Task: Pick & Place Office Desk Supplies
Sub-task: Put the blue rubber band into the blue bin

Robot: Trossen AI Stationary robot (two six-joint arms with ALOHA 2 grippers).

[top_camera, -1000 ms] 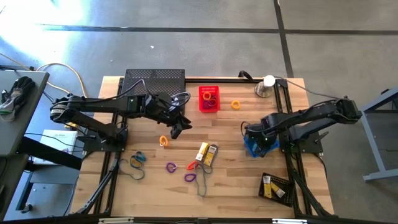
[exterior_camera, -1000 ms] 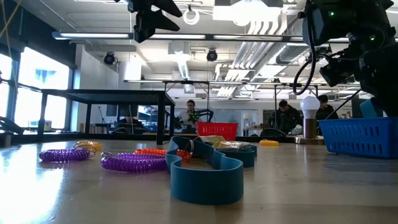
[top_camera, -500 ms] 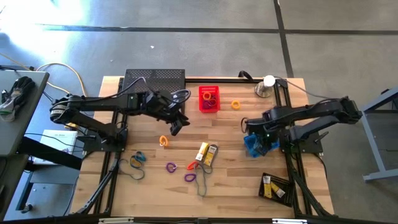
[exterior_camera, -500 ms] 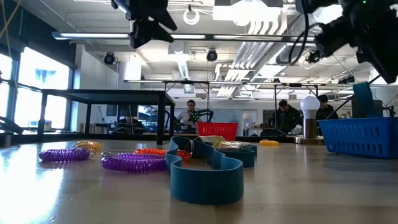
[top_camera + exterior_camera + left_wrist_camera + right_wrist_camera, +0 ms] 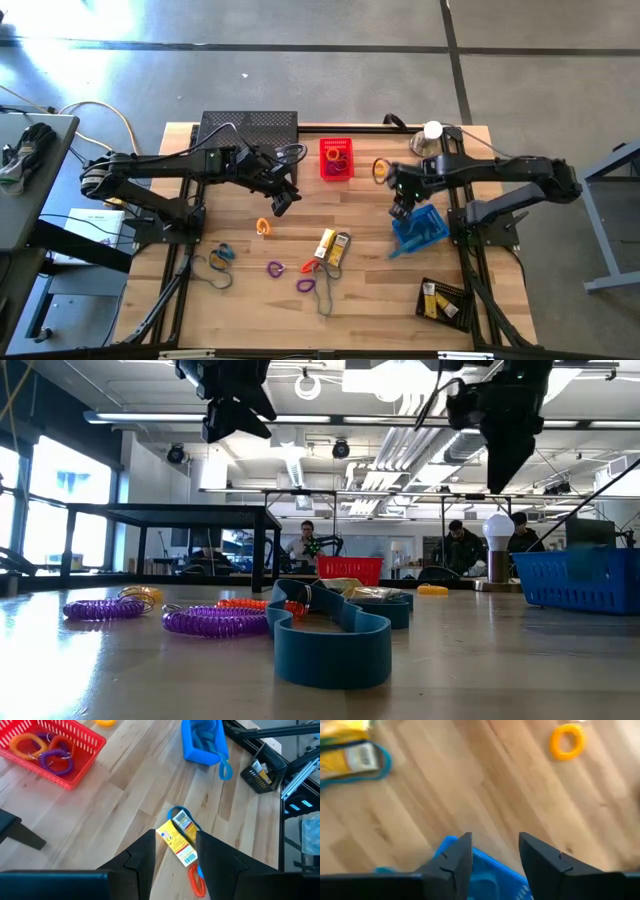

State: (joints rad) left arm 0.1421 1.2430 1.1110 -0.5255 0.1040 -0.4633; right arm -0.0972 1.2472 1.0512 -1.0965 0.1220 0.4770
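A wooden counter point(image 5: 360, 290) in a concrete-floored hall bears a black mesh shelf point(image 5: 250, 128) at its far edge. Beside it sits a red basket point(image 5: 336, 158) of loops; a blue basket point(image 5: 418, 229) lies right. Yellow boxes point(image 5: 332, 247) rest mid-counter among purple loops point(image 5: 274, 268). The left pincer point(image 5: 281, 203) hovers open, empty, above bare wood. The right pincer point(image 5: 399, 210) hangs open, empty, by the blue basket.
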